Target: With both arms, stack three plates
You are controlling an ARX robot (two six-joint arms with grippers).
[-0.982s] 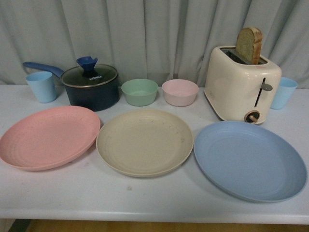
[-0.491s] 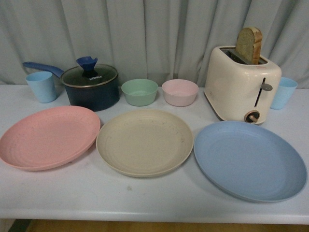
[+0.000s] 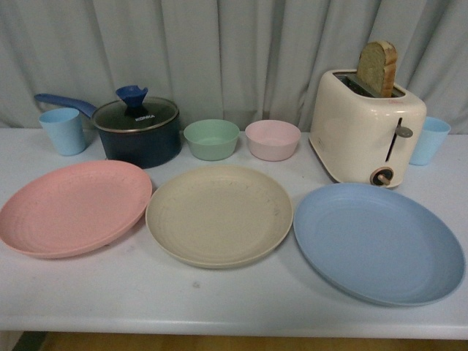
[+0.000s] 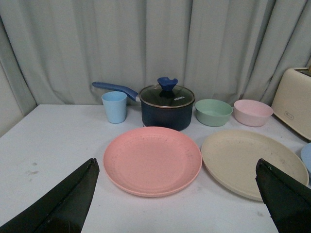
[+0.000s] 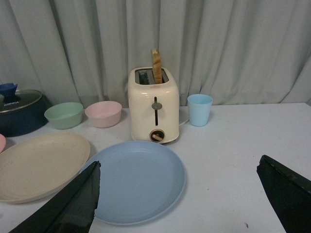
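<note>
Three plates lie side by side on the white table: a pink plate [image 3: 73, 207] at the left, a beige plate [image 3: 219, 214] in the middle and a light blue plate [image 3: 378, 241] at the right. None rests on another. Neither arm shows in the front view. My left gripper [image 4: 177, 170] is open and empty, held back from the pink plate [image 4: 152, 160] and the beige plate [image 4: 248, 160]. My right gripper [image 5: 179, 171] is open and empty, held back from the light blue plate [image 5: 136, 179]; the beige plate [image 5: 39, 165] lies beside it.
Behind the plates stand a blue cup [image 3: 63, 131], a dark pot with a glass lid [image 3: 137, 130], a green bowl [image 3: 211, 139], a pink bowl [image 3: 272, 140], a cream toaster with a bread slice [image 3: 365, 124] and another blue cup [image 3: 429, 140]. A grey curtain hangs behind.
</note>
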